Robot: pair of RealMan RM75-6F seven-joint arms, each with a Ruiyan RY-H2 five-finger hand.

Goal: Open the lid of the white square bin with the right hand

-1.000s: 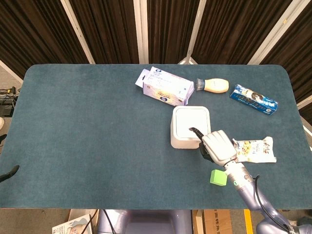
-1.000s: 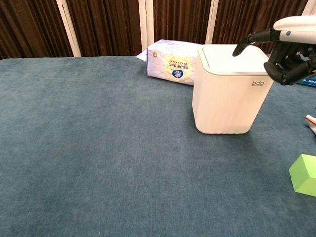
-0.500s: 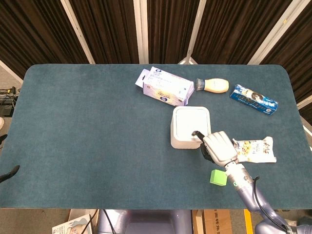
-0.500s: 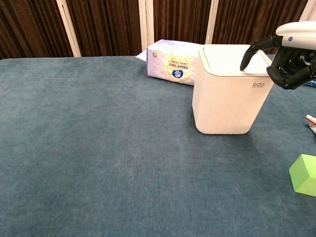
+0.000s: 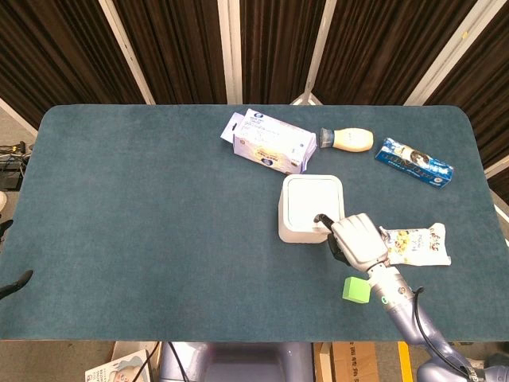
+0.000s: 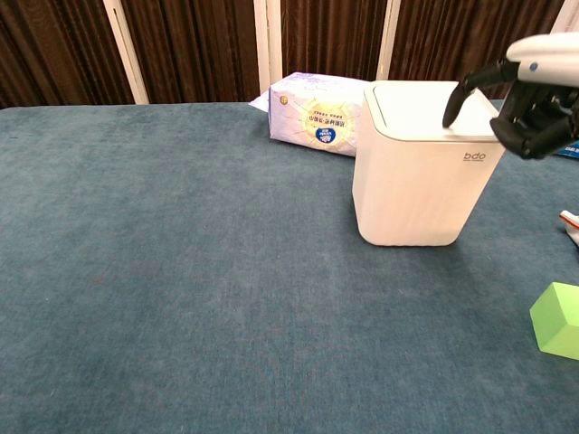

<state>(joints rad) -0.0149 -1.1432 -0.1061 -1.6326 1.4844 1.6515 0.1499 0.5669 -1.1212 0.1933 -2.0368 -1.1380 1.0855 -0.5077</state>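
Note:
The white square bin (image 5: pixel 301 229) (image 6: pixel 416 190) stands right of the table's middle, its lid (image 5: pixel 312 195) (image 6: pixel 407 104) lying flat and closed. My right hand (image 5: pixel 359 243) (image 6: pixel 536 108) hovers at the bin's near right corner. One dark fingertip (image 5: pixel 319 217) (image 6: pixel 449 116) is stretched out and touches the lid close to its front edge; the other fingers are curled in, holding nothing. Of my left hand (image 5: pixel 16 282) only a dark sliver shows at the head view's left edge.
A purple-white tissue pack (image 5: pixel 269 142) (image 6: pixel 317 113) lies just behind the bin. A cream bottle (image 5: pixel 347 140) and a blue packet (image 5: pixel 413 161) lie at the back right. A snack pouch (image 5: pixel 413 244) and a green block (image 5: pixel 357 290) (image 6: pixel 556 321) sit beside my right arm.
My right hand's outstretched finger has come down from above the lid onto its front part, and the hand has shifted slightly to the right. The lid stays closed.

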